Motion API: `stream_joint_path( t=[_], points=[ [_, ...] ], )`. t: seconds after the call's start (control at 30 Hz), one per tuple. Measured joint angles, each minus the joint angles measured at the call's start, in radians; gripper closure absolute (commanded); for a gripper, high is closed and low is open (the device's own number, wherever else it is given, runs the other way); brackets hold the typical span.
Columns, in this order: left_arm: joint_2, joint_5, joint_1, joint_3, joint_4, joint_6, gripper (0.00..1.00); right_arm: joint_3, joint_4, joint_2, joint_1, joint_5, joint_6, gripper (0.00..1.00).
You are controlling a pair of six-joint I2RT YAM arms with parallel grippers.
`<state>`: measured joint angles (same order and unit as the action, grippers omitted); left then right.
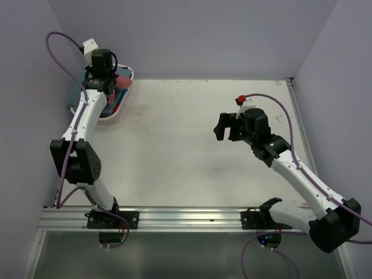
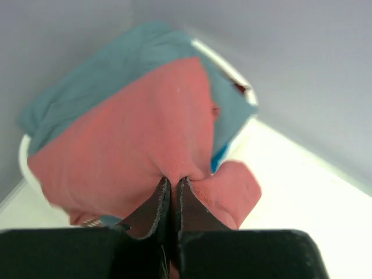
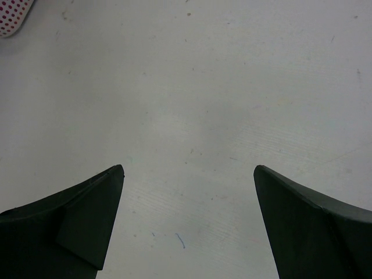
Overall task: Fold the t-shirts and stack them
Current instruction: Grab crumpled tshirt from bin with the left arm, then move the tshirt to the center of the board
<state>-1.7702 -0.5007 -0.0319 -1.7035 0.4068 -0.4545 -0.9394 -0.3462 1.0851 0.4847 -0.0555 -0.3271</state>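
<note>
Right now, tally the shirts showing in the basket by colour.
brick-red shirt: 1, pinched in the left pincer
teal shirt: 1
bright blue shirt: 1, only a sliver shows
dark red shirt: 1, only a sliver shows
Total: 4

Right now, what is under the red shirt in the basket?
Under the red shirt: a teal shirt and a bit of blue cloth. Anything deeper in the basket is covered.
</note>
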Motion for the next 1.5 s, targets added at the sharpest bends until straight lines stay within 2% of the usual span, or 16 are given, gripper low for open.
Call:
stream_joint_path(
  t=[0.17,0.33,0.63,0.8,0.9,0.93,1.03,1.23,1.3,1.5],
  points=[
    [0.133,0.115,-0.077,0.0,0.002,-0.034,1.0,0.018,0.01,0.02,0.0,0.004,-0.008,0.01],
    [0.223,0.325,-0.1,0.068,-0.006,-0.101,1.0,0.036,0.019,0.023,0.0,-0.003,-0.017,0.01],
    [0.264,0.676,-0.156,0.119,-0.023,-0.205,1.0,0.069,0.037,0.028,0.0,-0.032,-0.041,0.01],
    [0.309,0.869,-0.197,0.119,-0.103,-0.282,1.0,0.079,0.043,0.037,0.001,-0.092,-0.072,0.01],
    [0.369,0.989,-0.214,0.162,-0.249,-0.381,1.0,0.079,0.035,0.04,0.002,-0.18,-0.107,0.01],
    [0.415,1.039,-0.219,0.212,-0.333,-0.43,1.0,0.079,0.03,0.04,0.002,-0.213,-0.121,0.01],
    [0.524,1.074,-0.225,0.33,-0.428,-0.488,1.0,0.079,0.001,0.04,0.002,-0.309,-0.161,0.01],
    [0.766,0.98,-0.224,0.787,-0.488,-0.537,1.0,0.079,-0.057,0.039,0.002,-0.444,-0.214,0.01],
    [0.766,0.948,-0.224,0.946,-0.494,-0.558,1.0,0.079,-0.067,0.039,0.002,-0.463,-0.222,0.01],
    [0.604,0.866,-0.221,1.382,-0.474,-0.625,1.0,0.074,-0.077,0.056,0.002,-0.476,-0.23,0.01]
  ],
)
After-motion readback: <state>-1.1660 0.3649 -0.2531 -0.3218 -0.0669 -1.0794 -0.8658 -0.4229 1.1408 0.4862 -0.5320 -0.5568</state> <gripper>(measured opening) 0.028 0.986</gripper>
